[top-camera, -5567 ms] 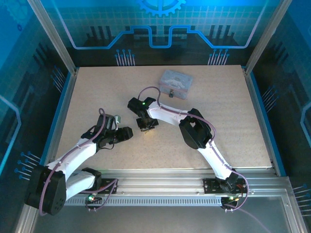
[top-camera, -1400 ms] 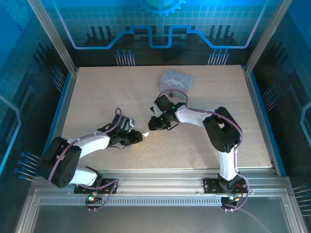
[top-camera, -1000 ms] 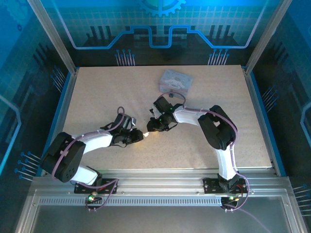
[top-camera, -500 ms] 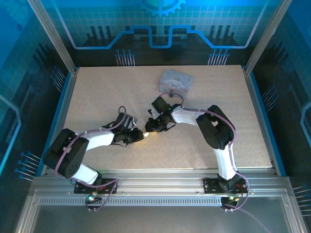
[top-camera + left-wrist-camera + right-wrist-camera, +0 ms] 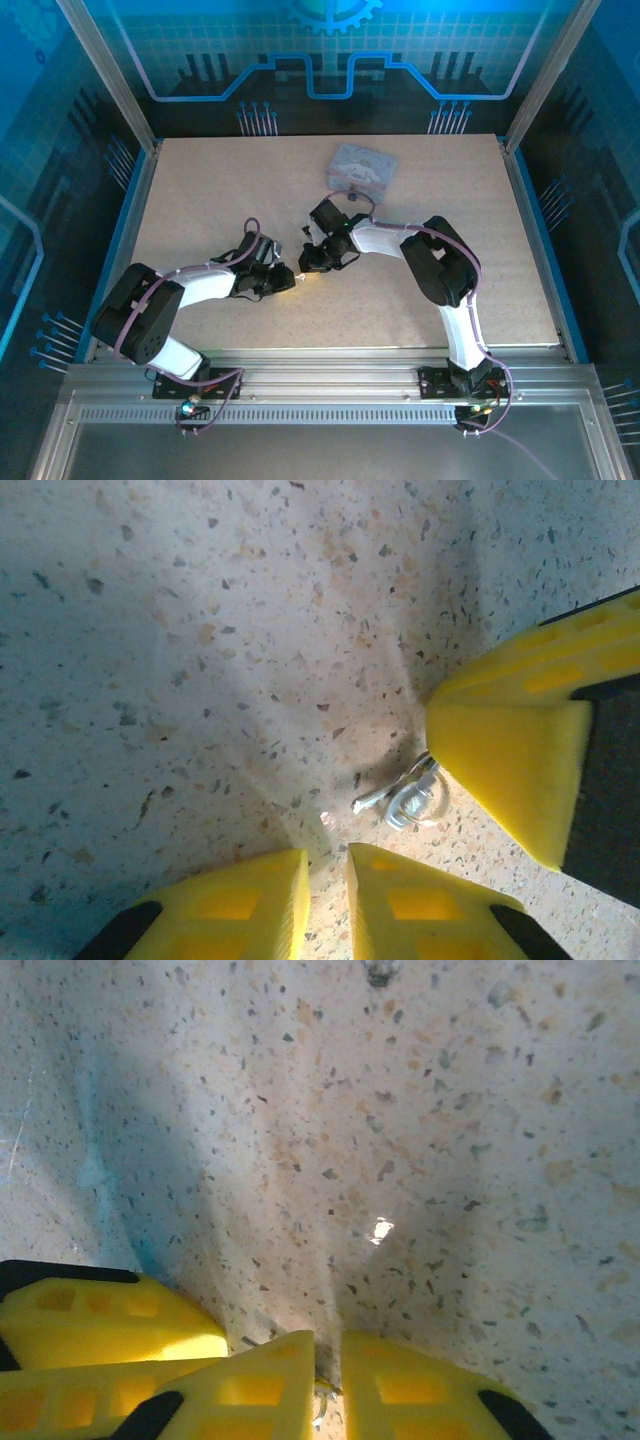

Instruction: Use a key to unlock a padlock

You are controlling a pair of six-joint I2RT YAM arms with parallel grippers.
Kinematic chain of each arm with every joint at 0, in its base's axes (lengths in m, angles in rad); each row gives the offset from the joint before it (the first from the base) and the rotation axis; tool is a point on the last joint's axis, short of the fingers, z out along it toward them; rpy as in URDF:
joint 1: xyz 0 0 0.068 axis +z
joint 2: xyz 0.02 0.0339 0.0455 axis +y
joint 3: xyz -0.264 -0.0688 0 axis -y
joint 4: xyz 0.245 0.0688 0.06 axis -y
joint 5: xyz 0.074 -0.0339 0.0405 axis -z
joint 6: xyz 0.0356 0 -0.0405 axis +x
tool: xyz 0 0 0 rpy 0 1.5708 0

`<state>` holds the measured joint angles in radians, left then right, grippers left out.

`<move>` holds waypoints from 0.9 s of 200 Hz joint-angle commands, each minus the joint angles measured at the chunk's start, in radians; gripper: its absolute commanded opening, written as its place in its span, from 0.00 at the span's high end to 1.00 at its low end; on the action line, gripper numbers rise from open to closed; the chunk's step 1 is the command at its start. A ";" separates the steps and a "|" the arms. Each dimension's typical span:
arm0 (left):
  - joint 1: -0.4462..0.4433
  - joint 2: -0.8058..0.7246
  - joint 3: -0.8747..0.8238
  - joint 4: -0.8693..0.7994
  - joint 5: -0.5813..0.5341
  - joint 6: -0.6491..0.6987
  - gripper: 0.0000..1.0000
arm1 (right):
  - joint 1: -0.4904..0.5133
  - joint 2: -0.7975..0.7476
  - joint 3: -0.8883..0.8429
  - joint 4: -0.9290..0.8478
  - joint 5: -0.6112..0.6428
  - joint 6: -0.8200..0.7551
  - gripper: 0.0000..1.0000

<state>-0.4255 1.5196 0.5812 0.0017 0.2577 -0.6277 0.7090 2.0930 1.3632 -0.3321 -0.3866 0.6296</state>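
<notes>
On the table we see the tin at the back. Before it, the right claw and left claw meet tip to tip, with the key lying between them.

No legible text or labels anywhere.

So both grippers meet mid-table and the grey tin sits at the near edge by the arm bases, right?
Not quite: the top external view shows the grey tin toward the far edge of the table, beyond the right gripper. The left gripper and right gripper do meet mid-table.
</notes>
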 commanded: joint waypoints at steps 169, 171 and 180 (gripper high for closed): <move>-0.007 -0.247 0.049 -0.126 -0.065 0.121 0.81 | 0.013 -0.360 -0.196 0.291 0.046 -0.082 1.00; -0.007 -0.258 0.050 -0.128 -0.066 0.124 0.81 | 0.014 -0.370 -0.204 0.305 0.044 -0.088 1.00; -0.007 -0.308 0.055 -0.139 -0.070 0.136 0.81 | 0.017 -0.419 -0.234 0.368 0.032 -0.113 1.00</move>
<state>-0.4286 1.3224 0.5995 -0.0788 0.2123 -0.5552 0.7090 1.7966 1.1915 -0.1413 -0.3492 0.5922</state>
